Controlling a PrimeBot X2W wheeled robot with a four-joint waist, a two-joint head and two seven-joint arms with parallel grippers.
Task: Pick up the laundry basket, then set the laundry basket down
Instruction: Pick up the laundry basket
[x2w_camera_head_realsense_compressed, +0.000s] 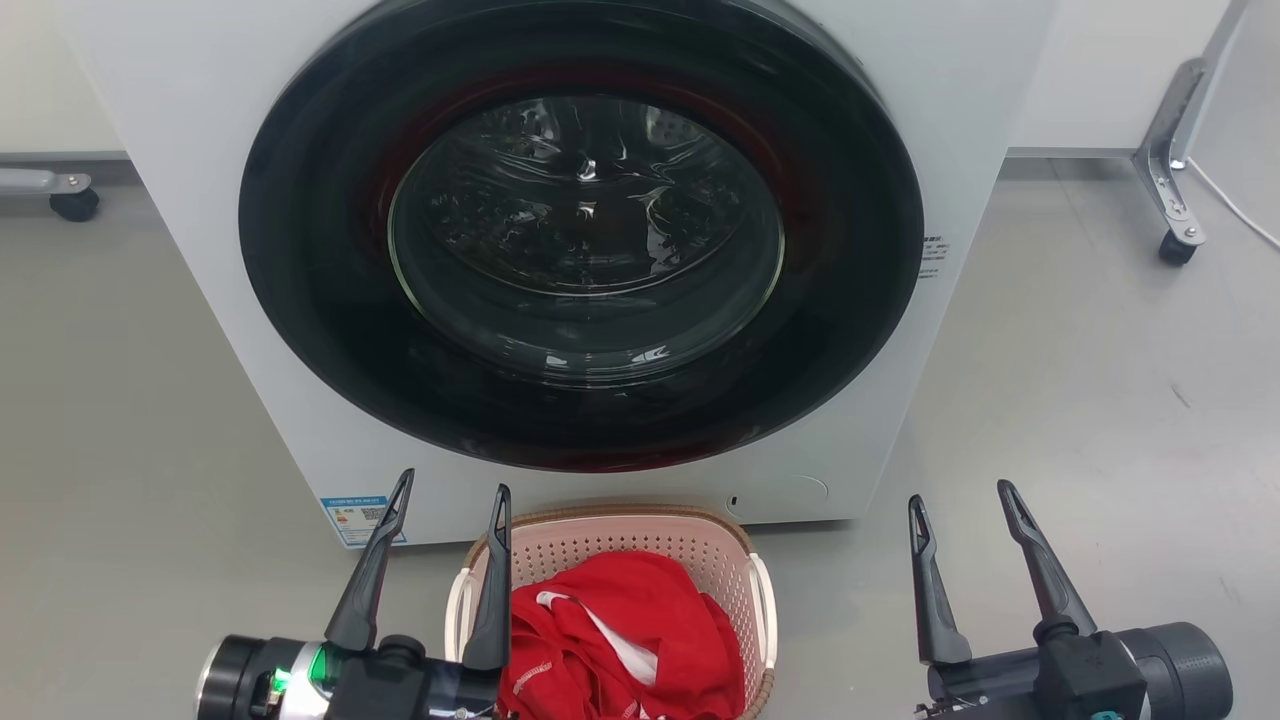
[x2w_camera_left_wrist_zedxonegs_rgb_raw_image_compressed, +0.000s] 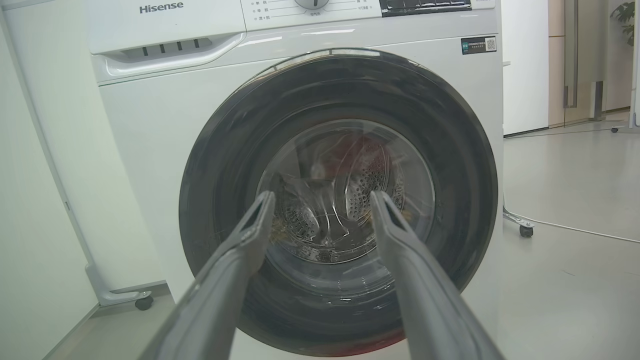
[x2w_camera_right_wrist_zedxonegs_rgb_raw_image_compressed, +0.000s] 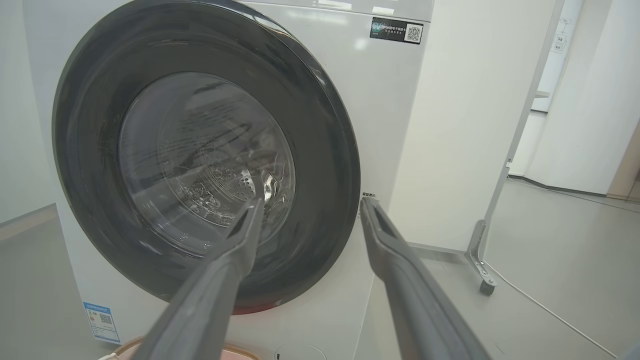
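Two grippers, left (x2w_camera_head_realsense_compressed: 453, 483) and right (x2w_camera_head_realsense_compressed: 959, 492), hover with fingers spread wide, holding nothing, above smooth grey floor (x2w_camera_head_realsense_compressed: 1100, 400). The laundry basket (x2w_camera_head_realsense_compressed: 650, 548) sits on it just in front of the white washing machine (x2w_camera_head_realsense_compressed: 960, 120), below the closed round door (x2w_camera_head_realsense_compressed: 585, 230), red cloth (x2w_camera_head_realsense_compressed: 620, 630) inside. Open floor spreads to either side; a castored frame (x2w_camera_head_realsense_compressed: 1172, 170) stands far right, well apart

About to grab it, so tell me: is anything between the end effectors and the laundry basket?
Nothing visible does. The laundry basket sits before the washing machine, between the left end effector and the right end effector, both open; a red garment lies inside it.
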